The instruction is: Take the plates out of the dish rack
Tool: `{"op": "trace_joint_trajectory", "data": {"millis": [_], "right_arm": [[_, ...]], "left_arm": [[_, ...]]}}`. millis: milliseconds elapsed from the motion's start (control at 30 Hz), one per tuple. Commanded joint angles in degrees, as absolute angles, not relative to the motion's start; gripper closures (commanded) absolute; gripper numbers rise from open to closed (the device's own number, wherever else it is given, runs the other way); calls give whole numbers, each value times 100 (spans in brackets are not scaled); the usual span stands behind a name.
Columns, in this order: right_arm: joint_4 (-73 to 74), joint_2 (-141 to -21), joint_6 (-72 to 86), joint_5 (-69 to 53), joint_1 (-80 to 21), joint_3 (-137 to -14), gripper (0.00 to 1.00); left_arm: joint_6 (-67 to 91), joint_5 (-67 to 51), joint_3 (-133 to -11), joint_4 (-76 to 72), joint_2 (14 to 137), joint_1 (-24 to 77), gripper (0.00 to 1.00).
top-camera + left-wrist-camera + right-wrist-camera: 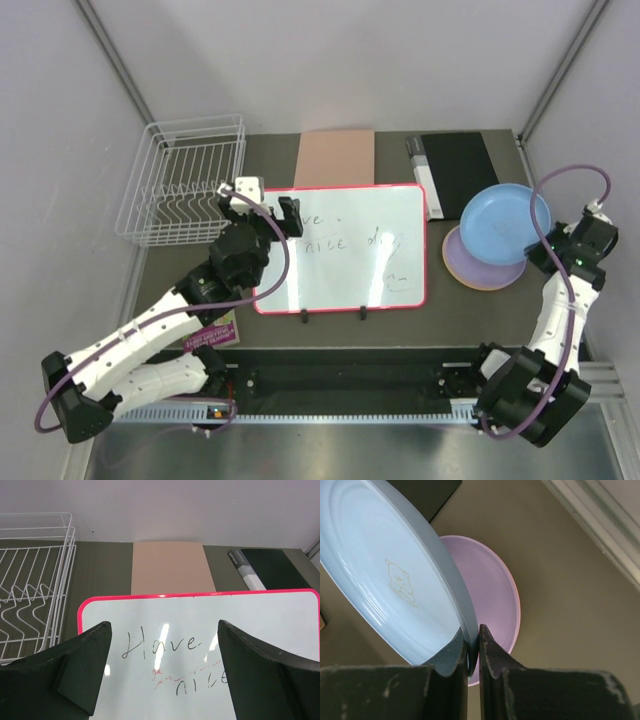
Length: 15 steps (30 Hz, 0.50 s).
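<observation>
While you are looking through the right wrist camera, the right gripper (473, 636) is pinching the rim of the light blue round plastic plate (385, 570), with both dark fingers pressing on the thin edge. This plate is carrying a small bear figure drawn in a fine yellow line on its smooth, ringed face, and no words are showing beside it. It is hanging tilted above the pinkish-lilac round plastic plate (495, 595), which is lying flat on the dark olive table (270, 160).

From above, you are seeing that the lilac plate is resting on the orange-yellow round plate (482, 288), of which only a thin edge is showing. All three plates are sitting at the right side of the table, well apart from the white wire dish rack (180, 180) in the far left corner.

The left gripper (164, 625) is hovering with its fingers spread wide over the glossy red-framed whiteboard (275, 625). On it you are reading "Have" in black marker and, below, what is looking like "nice" over a faint red scribble. Behind the board a matte tan rectangular sheet (170, 567) and a flat black rectangular pad (460, 170) are lying; the print on the pad's grey strip is too small to read.
</observation>
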<state>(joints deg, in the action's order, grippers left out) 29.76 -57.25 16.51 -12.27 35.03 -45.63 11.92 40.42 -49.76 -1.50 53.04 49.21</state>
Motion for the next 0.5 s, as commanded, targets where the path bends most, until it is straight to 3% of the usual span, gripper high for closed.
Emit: {"op": "trace_joint_trajectory", "data": {"millis": [0, 467], "right_arm": [[2268, -5827, 1644, -1573, 3612, -4422, 100], [1732, -6179, 1846, -1722, 3612, -3815, 100]], "left_arm": [[1266, 4166, -4790, -325, 5195, 4913, 9], [1292, 4087, -4729, -378, 5352, 4904, 9]]}}
